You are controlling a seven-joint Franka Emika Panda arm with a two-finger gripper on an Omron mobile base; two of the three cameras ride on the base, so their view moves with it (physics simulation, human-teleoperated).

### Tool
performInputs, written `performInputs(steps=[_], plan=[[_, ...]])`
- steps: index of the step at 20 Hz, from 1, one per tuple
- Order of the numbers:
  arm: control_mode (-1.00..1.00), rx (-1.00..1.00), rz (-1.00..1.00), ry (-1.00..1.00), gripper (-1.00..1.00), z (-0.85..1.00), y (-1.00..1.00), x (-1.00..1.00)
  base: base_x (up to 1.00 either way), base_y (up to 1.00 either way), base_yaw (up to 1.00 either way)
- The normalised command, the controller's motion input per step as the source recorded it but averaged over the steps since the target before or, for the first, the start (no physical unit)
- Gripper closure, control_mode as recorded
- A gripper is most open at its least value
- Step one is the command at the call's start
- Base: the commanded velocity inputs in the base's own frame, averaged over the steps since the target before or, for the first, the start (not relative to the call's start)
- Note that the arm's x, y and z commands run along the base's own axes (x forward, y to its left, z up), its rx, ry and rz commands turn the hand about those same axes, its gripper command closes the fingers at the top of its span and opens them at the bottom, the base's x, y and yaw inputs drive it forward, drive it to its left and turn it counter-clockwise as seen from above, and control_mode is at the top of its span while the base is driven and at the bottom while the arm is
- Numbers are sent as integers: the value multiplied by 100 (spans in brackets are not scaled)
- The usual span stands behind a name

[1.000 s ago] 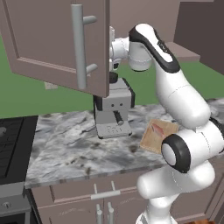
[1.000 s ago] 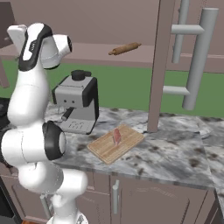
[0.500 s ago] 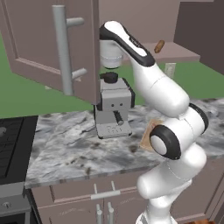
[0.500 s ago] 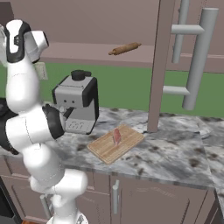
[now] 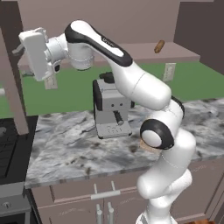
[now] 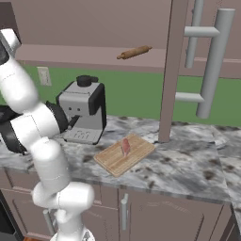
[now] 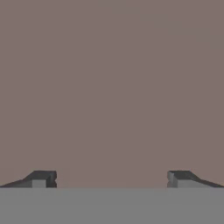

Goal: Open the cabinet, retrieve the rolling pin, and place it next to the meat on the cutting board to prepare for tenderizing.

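Marble counter [image 6: 188,164] under opened cabinet [image 6: 172,70], rolling pin [image 6: 134,52] shelved, fingers [image 7: 41,178] spread, empty.

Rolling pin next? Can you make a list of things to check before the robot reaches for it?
1. Cabinet door open: ok, both doors swung wide.
2. Rolling pin in sight: ok, lying alone on the shelf.
3. Gripper open and empty: ok, fingertips wide apart, nothing between them.
4. Gripper aimed at the pin: not ok, it faces a plain brown surface.
5. Room beside the meat: ok, bare cutting board around it.
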Motion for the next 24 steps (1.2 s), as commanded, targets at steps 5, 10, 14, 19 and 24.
performInputs(steps=[5, 10, 14, 19, 24], plan=[[-100, -3, 4, 3, -100, -7, 51, 7, 0, 0, 0], [-100, -10, 0, -1, -100, -5, 19, 6, 0, 0, 0], [-100, -6, -2, -5, -100, 0, -18, 2, 0, 0, 0], [-100, -9, -13, -5, -100, 0, -48, -9, 0, 0, 0], [-100, -8, -20, -6, -100, 0, -56, -30, 0, 0, 0]])
